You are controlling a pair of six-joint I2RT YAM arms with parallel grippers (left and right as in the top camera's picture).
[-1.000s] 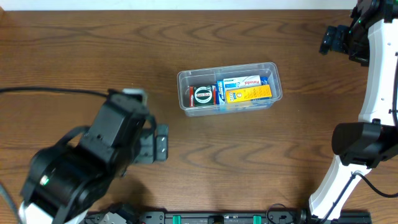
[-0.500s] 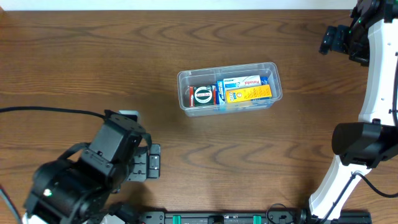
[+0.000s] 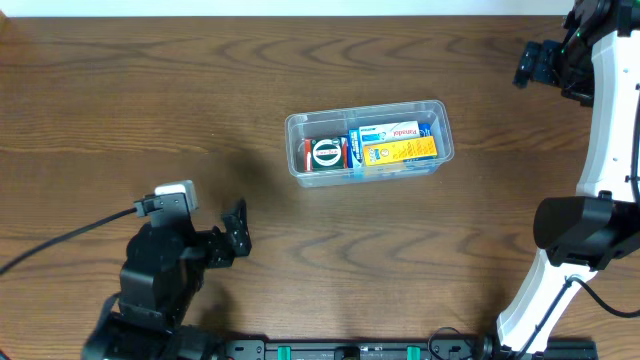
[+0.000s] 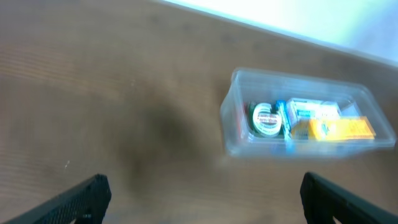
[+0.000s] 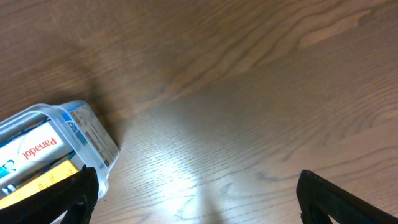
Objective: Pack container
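The clear plastic container [image 3: 368, 141] sits at the middle of the table with small boxes inside: a red and green one at its left, a white and blue Panadol box and a yellow box at its right. It also shows in the left wrist view [image 4: 305, 115] and, at the lower left, in the right wrist view [image 5: 59, 149]. My left gripper [image 3: 236, 228] is open and empty at the front left, well away from the container; its fingertips show in the left wrist view [image 4: 202, 196]. My right gripper [image 3: 529, 63] is open and empty at the far right; it shows in the right wrist view [image 5: 196, 196].
The wooden table [image 3: 200, 100] runs under everything. A black cable [image 3: 60, 245] trails from the left arm to the left edge. The right arm's white links [image 3: 600, 170] stand along the right side. A black rail [image 3: 350, 350] lies along the front edge.
My left arm has come down lower over the front left, with its gripper open. The right arm and the container have not moved.
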